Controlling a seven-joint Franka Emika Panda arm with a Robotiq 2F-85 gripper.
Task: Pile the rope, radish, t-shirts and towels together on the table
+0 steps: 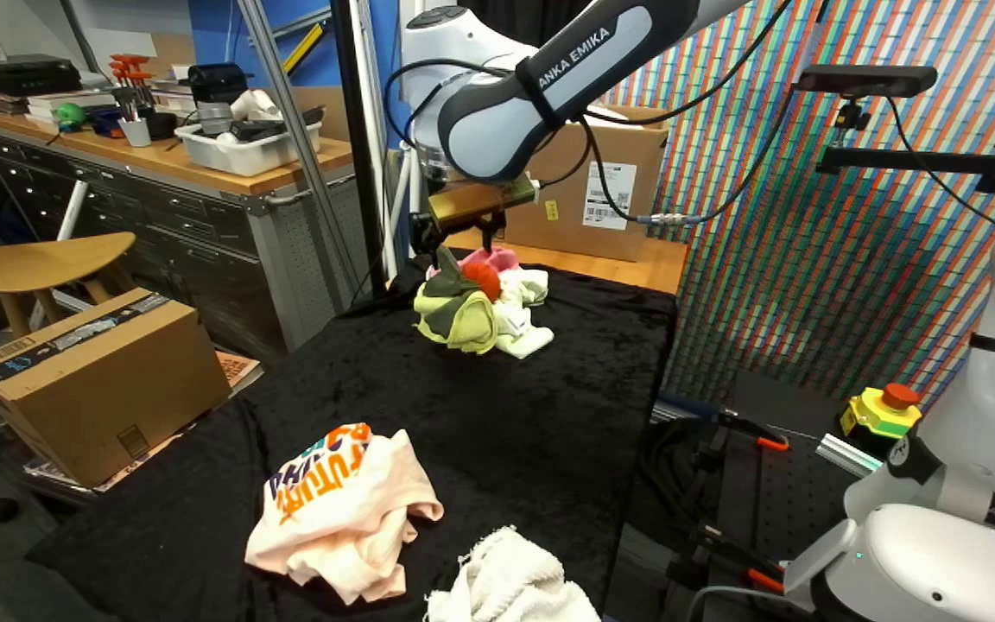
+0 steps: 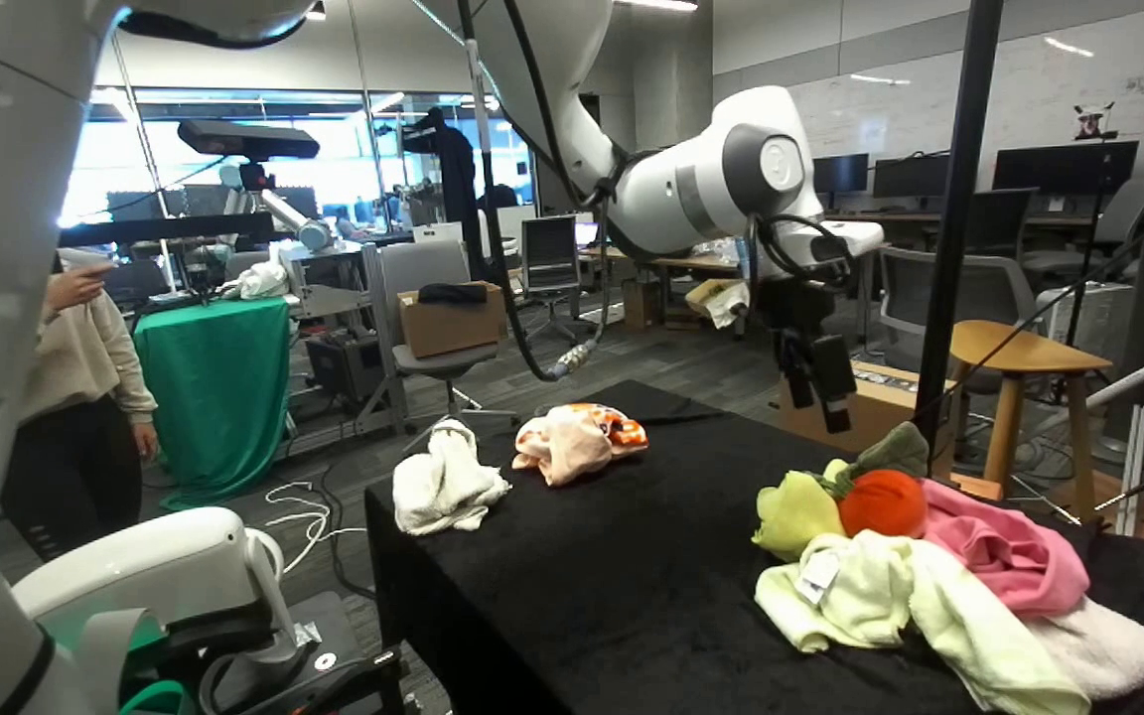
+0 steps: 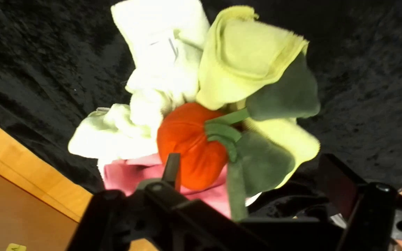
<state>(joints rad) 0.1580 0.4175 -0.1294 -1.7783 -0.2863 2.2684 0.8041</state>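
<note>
We see the gripper (image 3: 251,164) with its fingers spread wide above the radish (image 3: 183,132), the pink t-shirt (image 2: 1014,556), yellow-green towel (image 3: 253,48) and pale towel (image 2: 860,586) bunched around it below them, and, well apart from the fingers, the cream printed t-shirt (image 1: 342,518), then the white towel (image 1: 510,579), on the black table (image 1: 549,432)

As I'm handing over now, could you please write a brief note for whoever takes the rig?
Gripper: open, empty, above the pile.
Done: radish, yellow-green towel, pale green towel, pink t-shirt and a whitish cloth lie together at one end of the table.
Left: printed t-shirt and white towel lie apart toward the opposite end; both need adding.
Rope: I cannot make it out; please check for it.
</note>
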